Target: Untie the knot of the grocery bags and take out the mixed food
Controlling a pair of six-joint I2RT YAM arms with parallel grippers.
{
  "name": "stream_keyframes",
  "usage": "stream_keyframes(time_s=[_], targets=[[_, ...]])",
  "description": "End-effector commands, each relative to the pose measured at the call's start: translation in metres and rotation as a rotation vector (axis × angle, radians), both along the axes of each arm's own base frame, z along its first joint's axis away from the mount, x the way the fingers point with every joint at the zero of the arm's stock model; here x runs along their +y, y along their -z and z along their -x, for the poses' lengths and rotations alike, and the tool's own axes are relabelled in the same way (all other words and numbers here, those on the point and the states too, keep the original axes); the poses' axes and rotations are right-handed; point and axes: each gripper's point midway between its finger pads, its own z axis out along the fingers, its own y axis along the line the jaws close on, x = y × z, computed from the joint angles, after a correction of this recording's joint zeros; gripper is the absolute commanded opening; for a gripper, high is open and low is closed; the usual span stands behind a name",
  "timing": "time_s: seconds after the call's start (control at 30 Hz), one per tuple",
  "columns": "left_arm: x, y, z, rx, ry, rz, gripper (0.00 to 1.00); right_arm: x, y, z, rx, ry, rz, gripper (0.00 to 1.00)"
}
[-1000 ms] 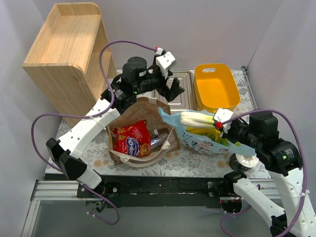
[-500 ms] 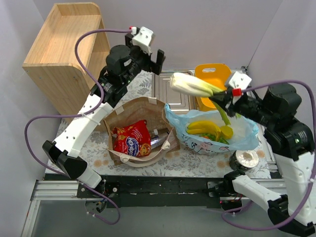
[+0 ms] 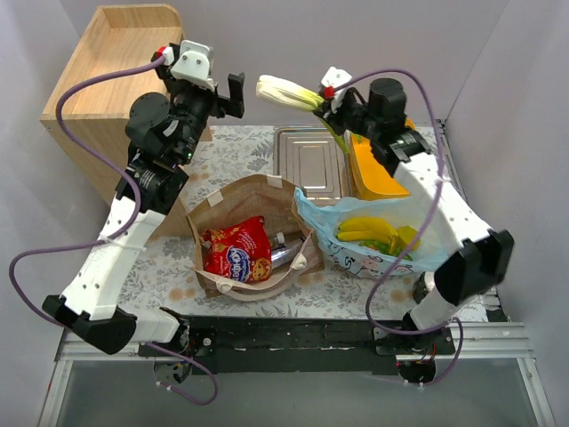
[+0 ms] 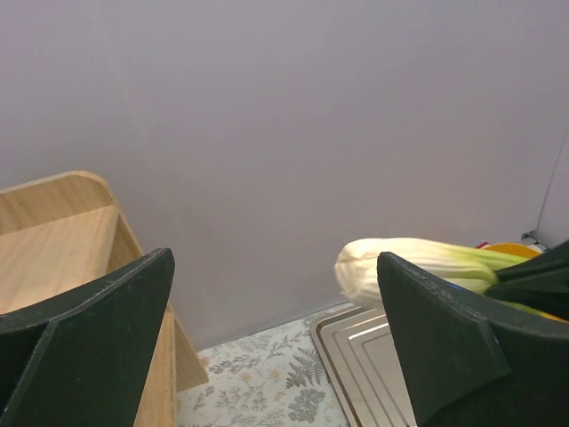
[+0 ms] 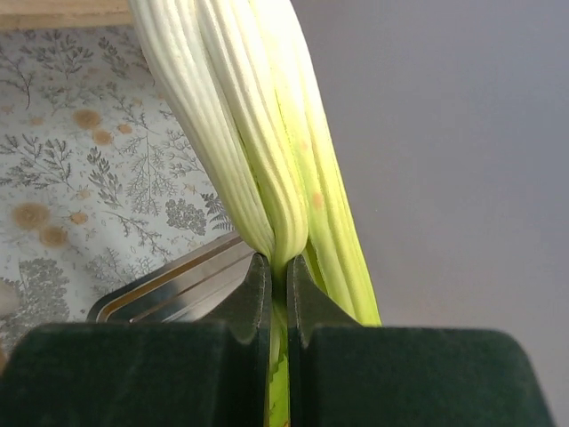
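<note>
Right pincer [image 5: 277, 283] is clamped on the leek [image 5: 249, 133] at its green neck, held high above the steel tray [image 3: 307, 165]. Long axis is laid crosswise, white end pointed at the left pincer [image 3: 218, 96], which is spread wide, near but apart. A set-down is judged nearest straight below.

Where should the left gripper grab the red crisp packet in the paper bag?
Straight down through the open mouth of the paper bag: its walls block side approaches. The red crisp packet lies flat, logo up, so probably pinch its far end seam, jaws across the thin edge.
</note>
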Motion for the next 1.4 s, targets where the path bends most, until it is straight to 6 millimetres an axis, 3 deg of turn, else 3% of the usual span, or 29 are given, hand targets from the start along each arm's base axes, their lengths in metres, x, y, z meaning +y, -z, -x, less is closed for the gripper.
stream_keyframes(time_s=[0.0,0.03,0.07,0.1,0.17,0.3,0.37,0.4,0.57,0.67,0.83,1.0,1.1,1.2,1.33,1.37], targets=[[0.015,0.001,0.013,-0.016,-0.017,-0.018,0.98,0.041,-0.051,-0.038,-0.228,-0.029,-0.073,0.01],[0.014,0.009,0.014,0.0,-0.01,-0.03,0.98,0.046,-0.047,-0.047,-0.222,-0.032,-0.07,0.01],[0.014,0.013,0.015,0.009,-0.005,-0.036,0.98,0.055,-0.059,-0.051,-0.25,-0.043,-0.082,0.01],[0.014,0.017,0.015,0.014,-0.001,-0.042,0.98,0.067,-0.033,-0.07,-0.215,-0.049,-0.057,0.01],[0.015,0.028,0.015,0.025,-0.001,-0.057,0.98,0.082,-0.021,-0.083,-0.217,-0.067,-0.036,0.01],[0.011,0.048,0.01,0.068,0.004,-0.062,0.98,0.109,0.022,-0.128,-0.25,-0.076,0.056,0.01],[0.008,0.058,0.007,0.097,0.01,-0.06,0.98,0.112,0.038,-0.142,-0.268,-0.066,0.089,0.01],[0.008,0.06,0.005,0.104,0.008,-0.058,0.98,0.115,0.059,-0.153,-0.259,-0.059,0.114,0.01],[0.009,0.077,-0.006,0.145,-0.009,-0.065,0.98,0.11,0.101,-0.182,-0.273,-0.01,0.178,0.01],[0.013,0.084,-0.013,0.165,-0.023,-0.058,0.98,0.105,0.124,-0.189,-0.242,0.001,0.214,0.01],[0.019,0.1,-0.028,0.213,-0.04,-0.04,0.98,0.1,0.146,-0.188,-0.136,0.034,0.2,0.01],[0.016,0.113,-0.035,0.25,-0.024,-0.026,0.98,0.094,0.128,-0.18,0.125,0.192,-0.029,0.01],[0.016,0.125,-0.037,0.277,-0.019,-0.022,0.98,0.09,0.125,-0.158,0.303,0.226,-0.125,0.01],[0.013,0.136,-0.039,0.307,-0.011,-0.022,0.98,0.101,0.121,-0.128,0.507,0.178,-0.238,0.01],[0.007,0.146,-0.04,0.351,0.014,-0.018,0.98,0.112,0.127,-0.106,0.753,0.181,-0.369,0.01],[0.005,0.151,-0.039,0.373,0.024,-0.026,0.98,0.116,0.118,-0.1,0.79,0.173,-0.429,0.01]])
